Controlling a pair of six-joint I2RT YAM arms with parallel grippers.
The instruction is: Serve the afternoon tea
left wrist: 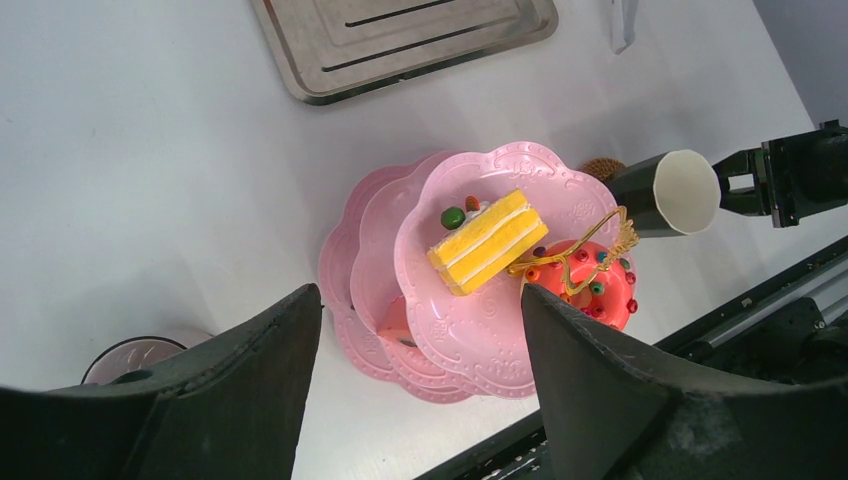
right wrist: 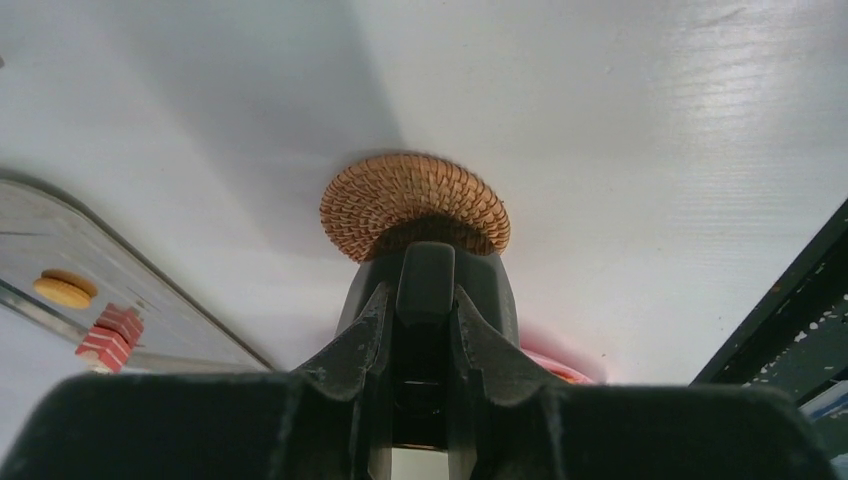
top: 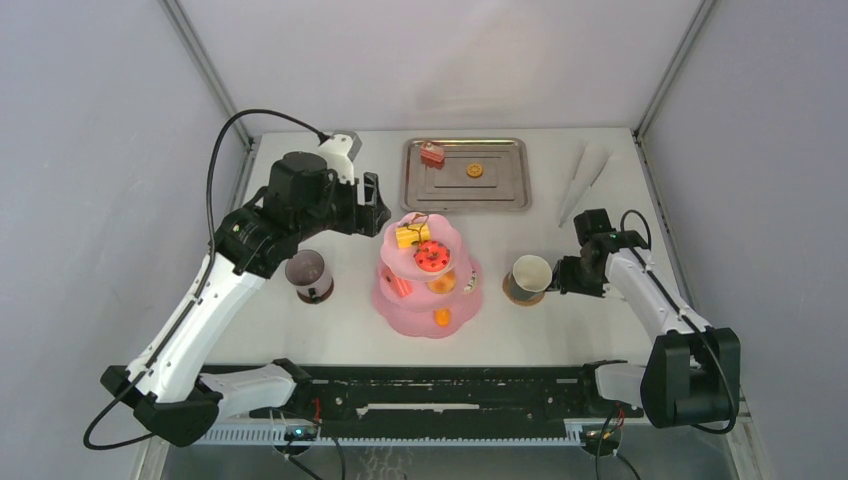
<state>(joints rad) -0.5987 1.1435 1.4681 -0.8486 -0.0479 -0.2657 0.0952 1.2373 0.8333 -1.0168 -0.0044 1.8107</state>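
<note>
The right gripper point(top: 562, 276) clamps the black mug point(top: 528, 278) by its handle, right of the stand point(top: 400, 312). The left gripper point(left wrist: 420, 300) gapes empty near its top, with the mauve mug point(top: 308, 272) left and the tray point(top: 500, 185) behind.

white table point(top: 340, 335) within pale grey panel walls point(top: 90, 150), 2 metal corner posts point(top: 203, 60), perhaps soft overhead light

Stand point(top: 400, 318) at centre of table point(top: 300, 340). Tray point(top: 505, 190) behind it, by far edge, cake point(top: 432, 153) and biscuit point(top: 474, 170) on it. Left mug point(top: 308, 272) between stand and left edge; right mug point(top: 528, 277) between stand and right edge, on coaster point(right wrist: 415, 200). Tongs point(top: 585, 180) near far-right corner.
</note>
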